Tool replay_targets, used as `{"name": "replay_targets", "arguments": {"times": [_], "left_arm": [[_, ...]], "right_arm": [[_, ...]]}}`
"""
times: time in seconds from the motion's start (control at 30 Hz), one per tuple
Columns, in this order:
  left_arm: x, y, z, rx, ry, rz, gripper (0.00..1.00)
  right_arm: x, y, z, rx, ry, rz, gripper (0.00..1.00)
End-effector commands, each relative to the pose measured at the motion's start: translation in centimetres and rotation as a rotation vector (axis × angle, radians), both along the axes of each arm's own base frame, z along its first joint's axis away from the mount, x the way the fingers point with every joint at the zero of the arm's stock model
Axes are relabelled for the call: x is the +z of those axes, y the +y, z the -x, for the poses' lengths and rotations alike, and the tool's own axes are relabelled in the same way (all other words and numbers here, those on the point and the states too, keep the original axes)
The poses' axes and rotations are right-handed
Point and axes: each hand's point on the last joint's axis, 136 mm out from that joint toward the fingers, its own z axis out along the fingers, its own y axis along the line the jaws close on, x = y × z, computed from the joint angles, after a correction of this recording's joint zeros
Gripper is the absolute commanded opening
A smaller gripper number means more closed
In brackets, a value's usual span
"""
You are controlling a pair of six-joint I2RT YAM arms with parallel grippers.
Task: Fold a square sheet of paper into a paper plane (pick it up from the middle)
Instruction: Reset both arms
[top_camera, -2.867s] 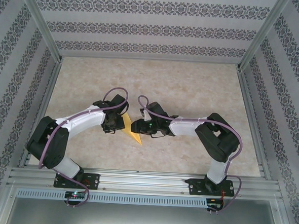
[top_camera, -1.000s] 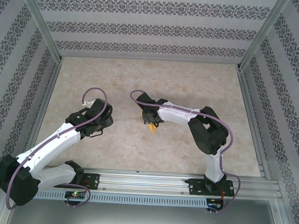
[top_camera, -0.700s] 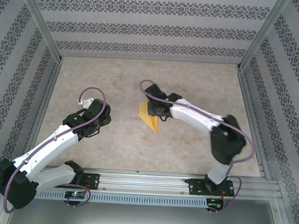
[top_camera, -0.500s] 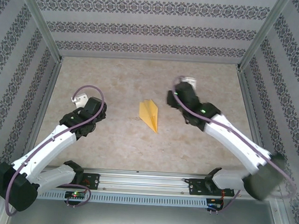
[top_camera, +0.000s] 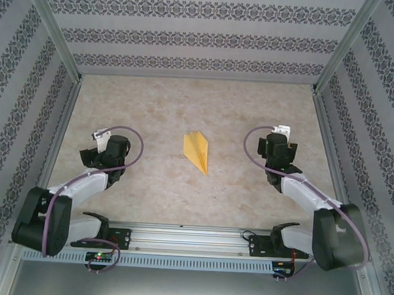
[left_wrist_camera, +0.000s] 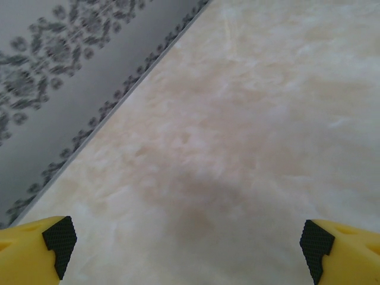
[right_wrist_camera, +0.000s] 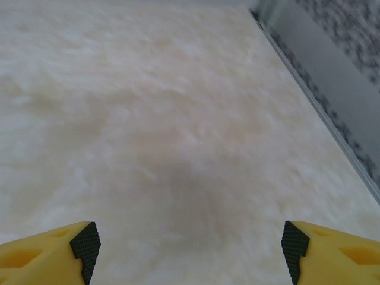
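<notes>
- Paper plane point(top_camera: 197, 151) is lying flat around the middle of the table point(top_camera: 253, 104), its nose pointing toward the near edge and slightly right, centre crease showing.
- Left gripper point(left_wrist_camera: 187, 246) is hovering toward the table's left edge, well apart from the plane. I am seeing its yellow fingers point(left_wrist_camera: 35, 249) spread wide, bare table between them.
- Right gripper point(right_wrist_camera: 190, 246) is hanging toward the right edge, likewise well apart, jaws standing wide over bare table.
- Plane is sitting between the two grippers, touching neither.
</notes>
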Motion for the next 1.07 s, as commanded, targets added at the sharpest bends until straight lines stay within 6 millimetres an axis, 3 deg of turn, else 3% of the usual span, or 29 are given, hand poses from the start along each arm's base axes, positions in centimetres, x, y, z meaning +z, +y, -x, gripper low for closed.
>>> {"name": "replay_targets", "arguments": {"times": [0.0, 0.1, 0.27, 0.37, 0.43, 0.47, 0.5, 0.57, 0.73, 1.03], "left_arm": [[2.3, -0.8, -3.8, -0.098, -0.184, 0.002, 1.0], [2.6, -1.5, -5.3, -0.191, -0.234, -0.011, 1.0], [0.9, -3.0, -6.5, -0.322, -0.229, 0.056, 1.0], [0.0, -5.0, -7.2, -0.458, -0.225, 0.081, 1.0], [-0.8, -4.5, -7.8, -0.449, -0.253, 0.076, 1.0], [-1.7, -4.4, -7.7, -0.435, -0.157, 0.122, 1.0], [-0.9, -4.0, -8.5, -0.44, -0.212, 0.14, 1.0], [-1.6, -3.6, -7.9, -0.423, -0.185, 0.157, 1.0], [-1.4, -4.6, -8.3, -0.48, -0.181, 0.156, 1.0], [-1.3, -4.6, -8.4, -0.483, -0.182, 0.156, 1.0]], "right_arm": [[0.7, 2.1, -2.1, 0.169, -0.145, 0.029, 0.82], [0.2, 3.5, -2.1, 0.28, -0.168, 0.032, 0.82], [-1.0, 1.6, -1.4, 0.263, -0.254, -0.073, 0.84], [-1.3, 1.4, -2.6, 0.246, -0.276, -0.076, 0.84], [-1.6, 0.3, -3.1, 0.181, -0.194, -0.08, 0.84], [-1.6, 0.0, -3.3, 0.17, -0.208, -0.09, 0.97], [-1.4, -0.5, -3.4, 0.142, -0.233, -0.097, 0.98], [-1.3, -1.0, -3.1, 0.117, -0.226, -0.09, 0.98], [-1.3, -0.4, -3.0, 0.125, -0.221, -0.061, 0.98], [-1.4, -0.4, -3.2, 0.139, -0.216, -0.081, 0.98]]}}
